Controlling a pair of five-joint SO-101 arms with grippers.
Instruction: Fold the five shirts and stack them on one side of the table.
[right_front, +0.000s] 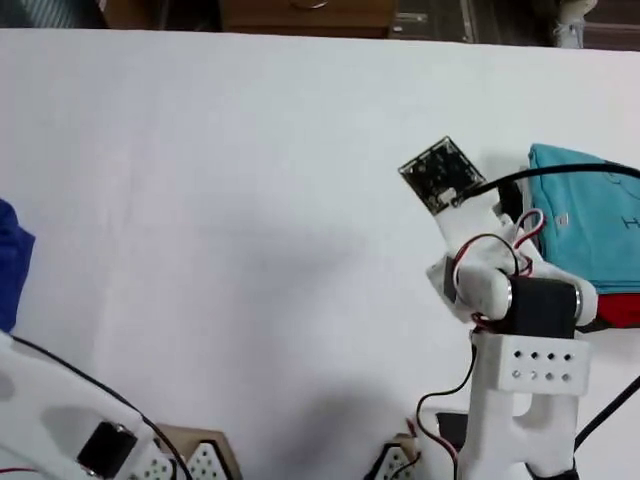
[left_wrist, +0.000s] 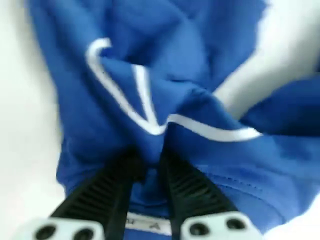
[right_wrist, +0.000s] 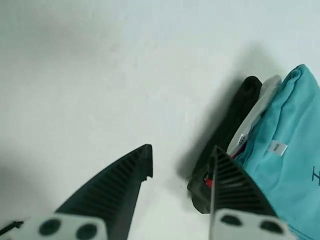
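A crumpled blue shirt (left_wrist: 200, 55) with white trim lies under my left gripper (left_wrist: 150, 159), whose black fingers are shut on a fold of it. In the high view the blue shirt (right_front: 10, 262) shows at the table's left edge. A stack of folded shirts sits at the right edge, a teal shirt (right_front: 590, 220) on top and a red one (right_front: 622, 310) below it. My right gripper (right_wrist: 180, 157) hangs open over bare table beside that stack, where the teal shirt (right_wrist: 290, 150), a white layer and a black shirt (right_wrist: 234, 117) show.
The white table (right_front: 250, 200) stretches wide between the two arms. The right arm (right_front: 520, 300) stands at the front right with its cables looping near the stack. The left arm's base (right_front: 60, 420) is at the front left corner.
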